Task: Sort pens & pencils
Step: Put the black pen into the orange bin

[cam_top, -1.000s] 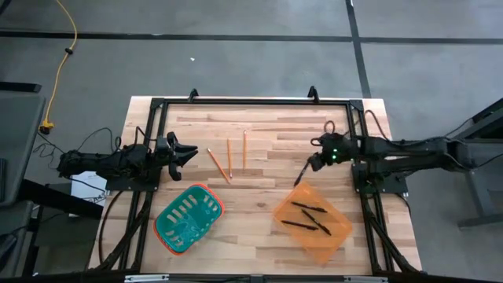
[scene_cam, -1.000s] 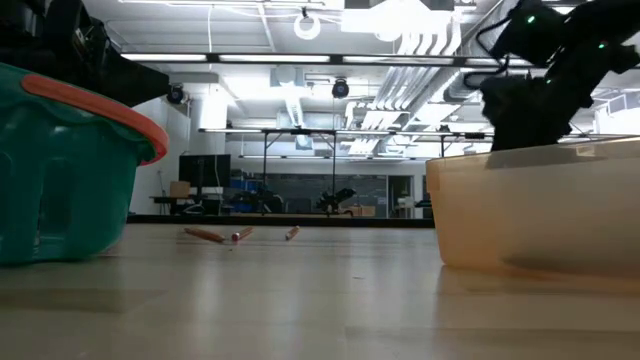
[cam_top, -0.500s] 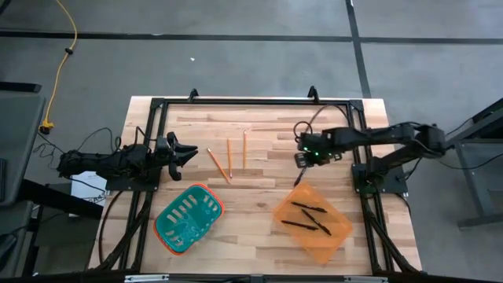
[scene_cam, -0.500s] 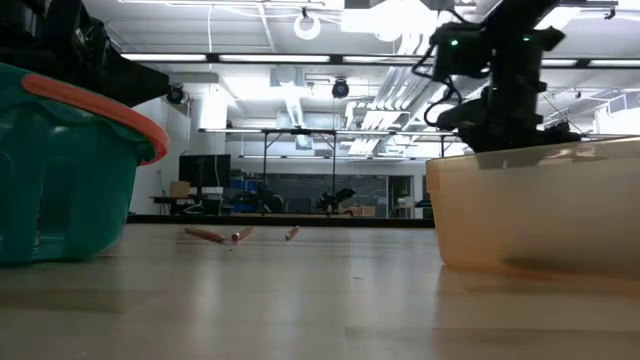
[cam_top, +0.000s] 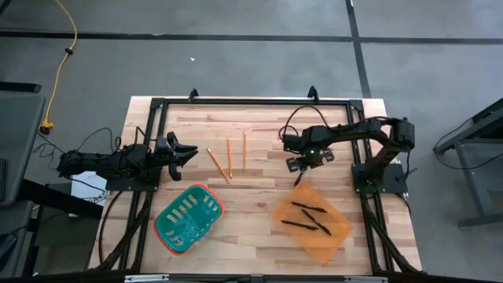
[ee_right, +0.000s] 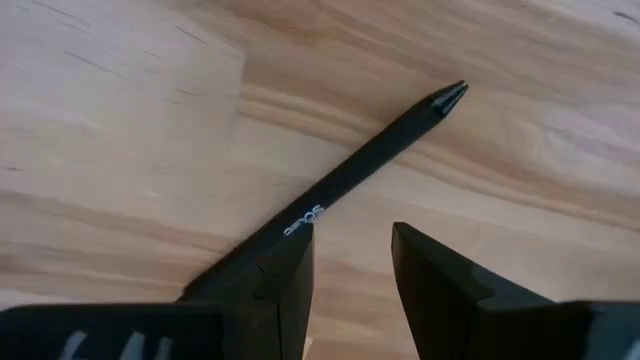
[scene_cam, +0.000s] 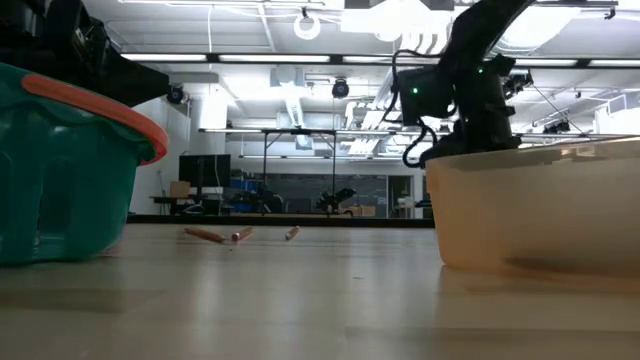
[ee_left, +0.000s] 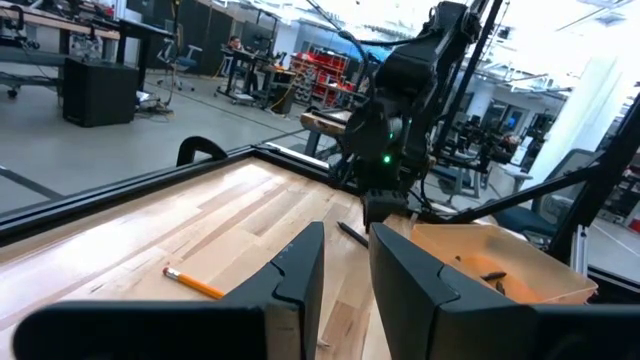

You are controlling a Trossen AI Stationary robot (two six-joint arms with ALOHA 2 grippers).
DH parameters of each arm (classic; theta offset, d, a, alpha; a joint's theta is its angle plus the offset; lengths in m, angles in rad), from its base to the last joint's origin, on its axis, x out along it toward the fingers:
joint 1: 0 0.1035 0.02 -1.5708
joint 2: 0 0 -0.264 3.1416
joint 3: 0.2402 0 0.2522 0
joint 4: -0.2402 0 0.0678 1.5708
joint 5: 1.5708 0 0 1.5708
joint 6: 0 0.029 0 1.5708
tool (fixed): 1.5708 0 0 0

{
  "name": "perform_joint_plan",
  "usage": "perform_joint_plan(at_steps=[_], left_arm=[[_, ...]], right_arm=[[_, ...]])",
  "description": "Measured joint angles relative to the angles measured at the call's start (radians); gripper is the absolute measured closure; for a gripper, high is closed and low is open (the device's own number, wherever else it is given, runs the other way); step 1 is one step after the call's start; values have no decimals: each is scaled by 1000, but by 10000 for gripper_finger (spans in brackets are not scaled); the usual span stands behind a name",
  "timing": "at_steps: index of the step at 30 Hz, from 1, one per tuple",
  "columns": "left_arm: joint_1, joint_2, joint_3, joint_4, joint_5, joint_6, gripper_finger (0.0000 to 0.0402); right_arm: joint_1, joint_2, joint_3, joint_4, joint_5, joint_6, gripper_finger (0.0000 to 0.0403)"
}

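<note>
One black pen (ee_right: 370, 160) lies on the wooden table (cam_top: 267, 196), partly hidden beneath the right gripper (ee_right: 350, 265), whose fingers are parted.

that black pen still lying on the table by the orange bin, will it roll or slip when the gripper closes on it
The black pen looks round and smooth, lying flat on bare wood, so a nudge from one finger would probably roll it. It looks thin, stiff and likely light. The right gripper is open over it, so a centred close should hold.
</note>
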Motion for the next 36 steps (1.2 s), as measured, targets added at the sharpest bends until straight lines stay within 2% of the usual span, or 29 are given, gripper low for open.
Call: perform_joint_plan(at_steps=[19, 28, 36], left_arm=[[0, 0, 0, 0, 0, 0, 330], [0, 0, 0, 0, 0, 0, 330], [0, 0, 0, 0, 0, 0, 330]], right_arm=[[-45, 18, -35, 51, -3, -40, 274], [-60, 19, -66, 130, -5, -61, 274], [-58, 18, -67, 156, 50, -142, 274]])
